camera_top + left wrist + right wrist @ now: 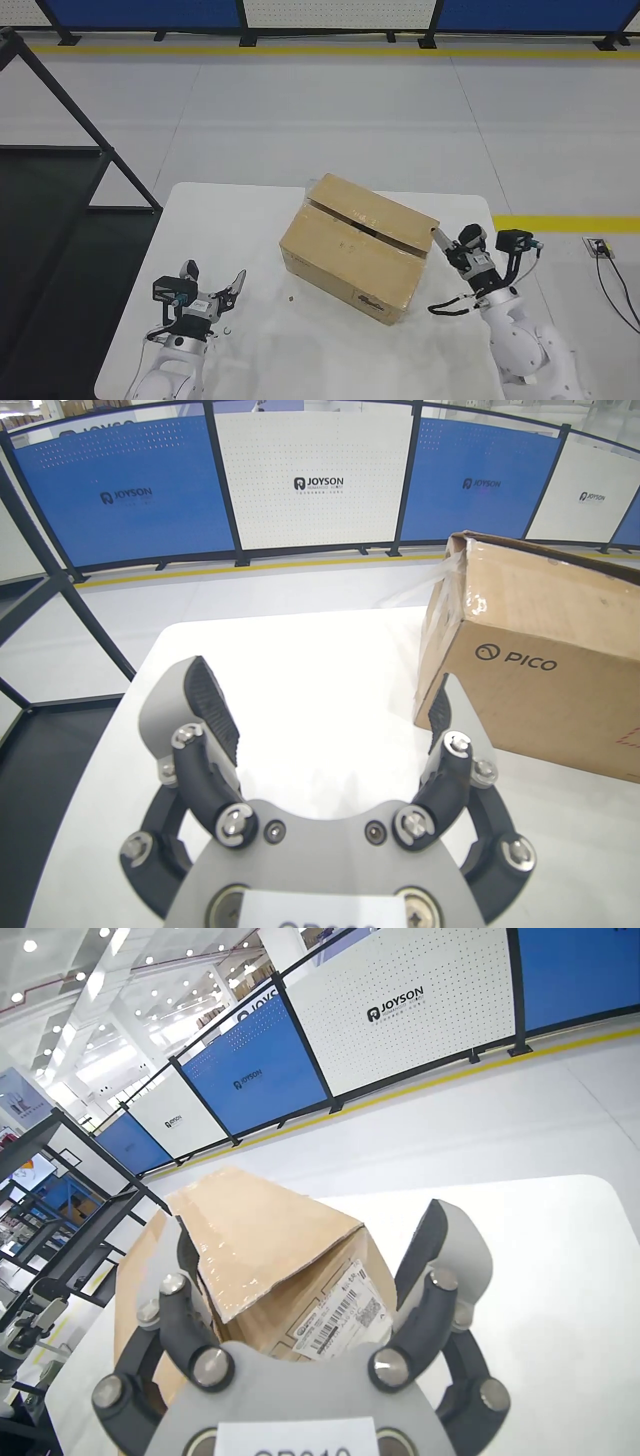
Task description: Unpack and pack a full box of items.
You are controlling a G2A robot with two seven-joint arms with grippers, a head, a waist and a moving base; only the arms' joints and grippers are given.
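Nearest the robot, the left gripper (213,281) hovers over the table (230,225) by its near left corner, jaws spread wide and holding nothing. The cardboard box (350,250) sits well off to its right. The right gripper (443,243) is up against the box's right end, its fingers (440,1233) parted on either side of a top flap (260,1248) corner, not clamped on it. The box lies at an angle mid-table, flaps down, one edge slightly lifted. Beyond stand a black frame (60,110) and blue and white fence panels (140,12)
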